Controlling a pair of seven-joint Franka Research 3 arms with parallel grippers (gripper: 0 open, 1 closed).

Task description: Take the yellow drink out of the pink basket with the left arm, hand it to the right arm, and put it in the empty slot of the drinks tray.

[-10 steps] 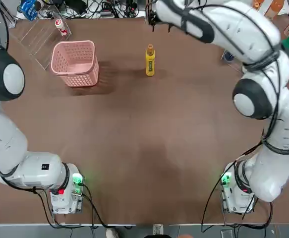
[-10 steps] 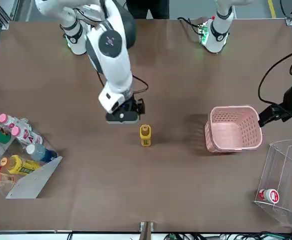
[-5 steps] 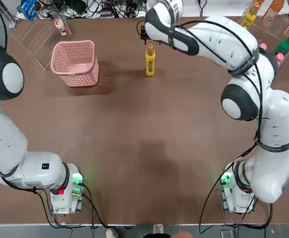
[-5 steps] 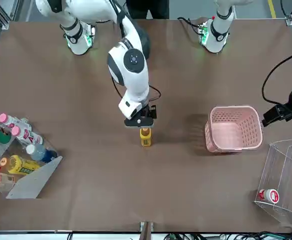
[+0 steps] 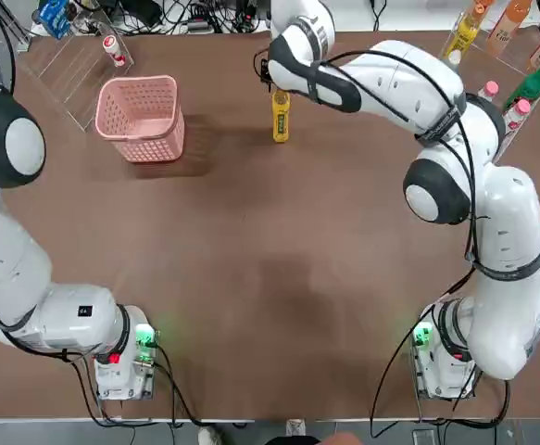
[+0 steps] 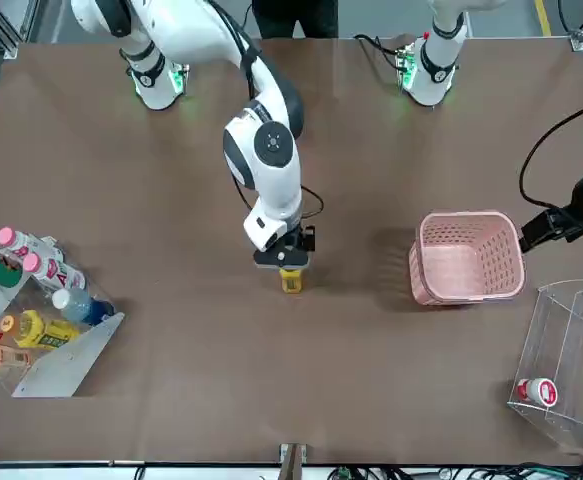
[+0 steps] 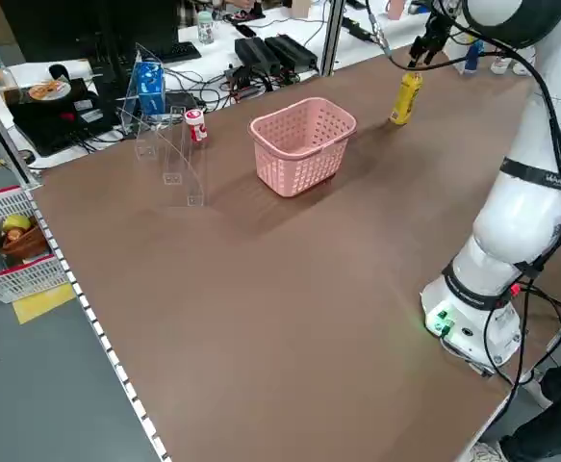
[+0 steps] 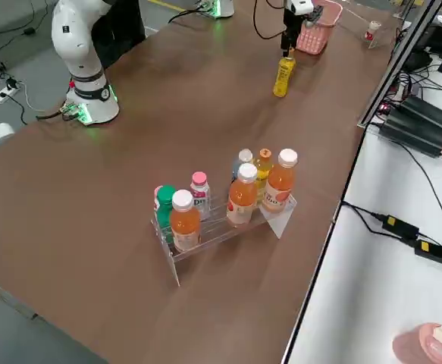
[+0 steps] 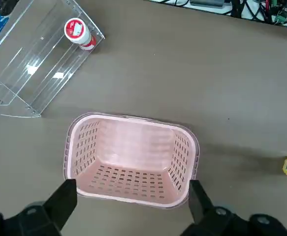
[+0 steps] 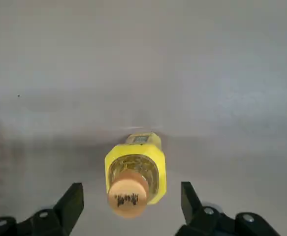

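Right tool: the right tool stands released, its fingers spread on either side of the bottle with space showing both sides; the front view, by contrast, mostly hides the bottle behind it
Yellow drink: the yellow drink is upright on the worktop, out of the basket and under the right tool; only the right wrist view shows me the writing on its orange cap
Left tool: the left tool is released too, raised beside the basket on the robot's left; the top view misses it
Pink basket: the pink basket sits between the two tools, its inside plainest from the left wrist
Drinks tray: the drinks tray is well off to the right tool's right; its loaded lanes show best from the right side, while the left side view barely catches that corner
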